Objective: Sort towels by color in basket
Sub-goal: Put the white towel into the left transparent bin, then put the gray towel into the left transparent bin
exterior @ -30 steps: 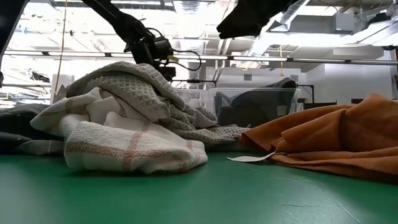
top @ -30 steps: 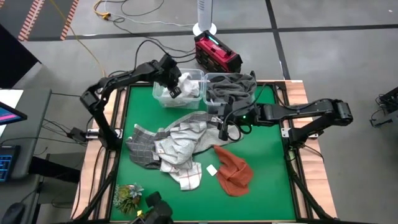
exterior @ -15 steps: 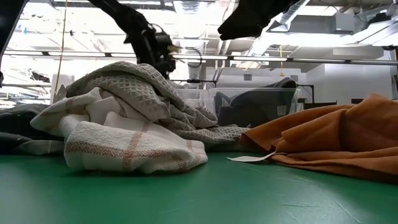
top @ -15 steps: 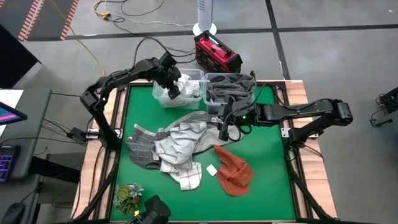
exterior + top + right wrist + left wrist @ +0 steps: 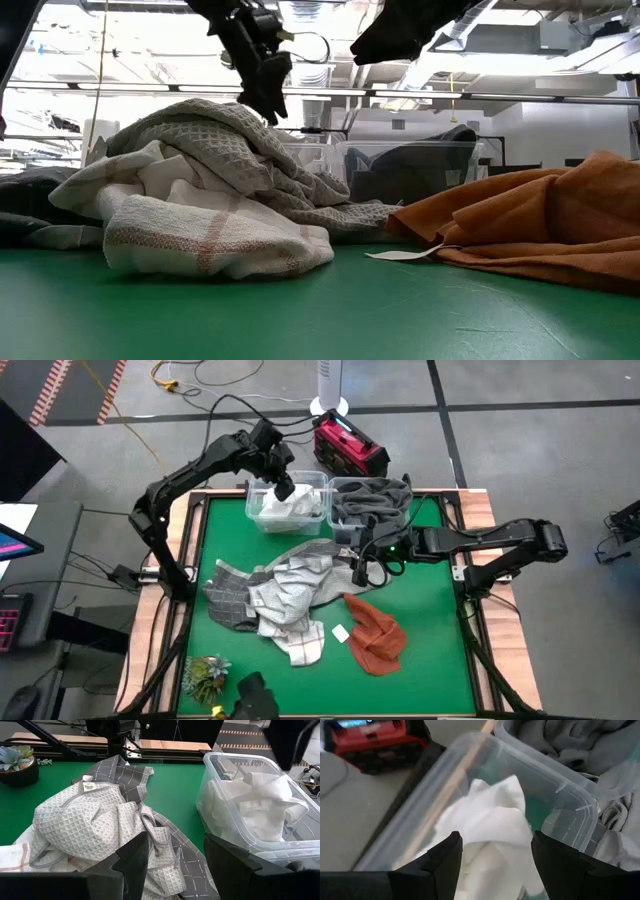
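Observation:
My left gripper [image 5: 285,488] hangs open above the left clear bin [image 5: 255,518]. A crumpled white towel [image 5: 490,820] lies in that bin below its fingers. The right clear bin [image 5: 345,488] holds dark grey towels [image 5: 372,500]. A pile of white, checked and grey waffle towels [image 5: 275,595] lies mid-table. A rust orange towel [image 5: 375,635] lies crumpled to the pile's right. My right gripper [image 5: 358,565] stands open over the pile's right edge, and the waffle towel [image 5: 85,815] lies ahead of its fingers.
A small green plant [image 5: 205,675] stands at the near left corner. Behind the bins, off the table, sits a red device [image 5: 348,445]. Bare green table [image 5: 430,650] shows near and to the right of the orange towel.
My left gripper has risen out of the left bin and now hangs above it. The white towel has stayed behind in the bin.

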Tool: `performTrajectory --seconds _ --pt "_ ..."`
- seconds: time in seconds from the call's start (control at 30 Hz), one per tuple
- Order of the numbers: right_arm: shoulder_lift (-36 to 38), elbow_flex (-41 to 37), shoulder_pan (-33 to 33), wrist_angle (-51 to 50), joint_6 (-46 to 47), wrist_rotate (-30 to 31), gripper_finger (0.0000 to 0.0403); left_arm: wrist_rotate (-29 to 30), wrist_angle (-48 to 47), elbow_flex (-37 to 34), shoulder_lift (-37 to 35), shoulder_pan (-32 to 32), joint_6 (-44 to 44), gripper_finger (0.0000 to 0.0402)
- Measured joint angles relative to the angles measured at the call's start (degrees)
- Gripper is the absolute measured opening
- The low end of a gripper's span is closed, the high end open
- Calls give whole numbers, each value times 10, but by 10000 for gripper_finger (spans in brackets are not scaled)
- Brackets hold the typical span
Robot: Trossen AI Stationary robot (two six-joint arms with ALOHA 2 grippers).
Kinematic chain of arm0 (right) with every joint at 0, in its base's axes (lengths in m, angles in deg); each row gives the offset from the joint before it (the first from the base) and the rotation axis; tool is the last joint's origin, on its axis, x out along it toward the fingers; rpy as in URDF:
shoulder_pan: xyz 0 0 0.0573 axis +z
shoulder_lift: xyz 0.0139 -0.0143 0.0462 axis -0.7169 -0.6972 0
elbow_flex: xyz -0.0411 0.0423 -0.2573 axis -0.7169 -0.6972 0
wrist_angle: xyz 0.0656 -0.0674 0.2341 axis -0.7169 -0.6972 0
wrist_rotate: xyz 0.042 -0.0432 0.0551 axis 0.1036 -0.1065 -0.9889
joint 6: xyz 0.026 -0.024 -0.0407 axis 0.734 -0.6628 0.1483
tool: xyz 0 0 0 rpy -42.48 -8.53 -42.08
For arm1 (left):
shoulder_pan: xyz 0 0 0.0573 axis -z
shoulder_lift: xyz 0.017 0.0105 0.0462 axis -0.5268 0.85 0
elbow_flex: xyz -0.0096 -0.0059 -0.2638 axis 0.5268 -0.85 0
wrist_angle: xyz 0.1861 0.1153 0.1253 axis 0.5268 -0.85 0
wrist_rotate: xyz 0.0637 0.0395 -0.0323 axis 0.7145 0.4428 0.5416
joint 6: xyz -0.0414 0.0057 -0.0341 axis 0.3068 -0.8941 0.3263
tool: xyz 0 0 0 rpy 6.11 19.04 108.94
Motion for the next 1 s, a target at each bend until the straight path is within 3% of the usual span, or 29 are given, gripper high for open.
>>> performTrajectory --seconds 0.27,0.37,0.5,0.6,0.87,1.0 --pt "0 0 15 1 11 0 219 4 132 -134 60 3 74 228" --pt "0 0 25 1 11 0 219 -23 153 -154 84 -5 90 228" --pt "0 0 32 -2 11 0 219 -79 151 -150 92 -14 97 228" --pt "0 0 31 -11 14 1 219 -88 142 -132 76 -16 96 228" --pt "6 0 31 -39 33 7 219 -13 70 -65 -14 -6 41 228" --pt "21 1 31 -66 41 10 219 -26 28 -63 -72 21 -26 228"
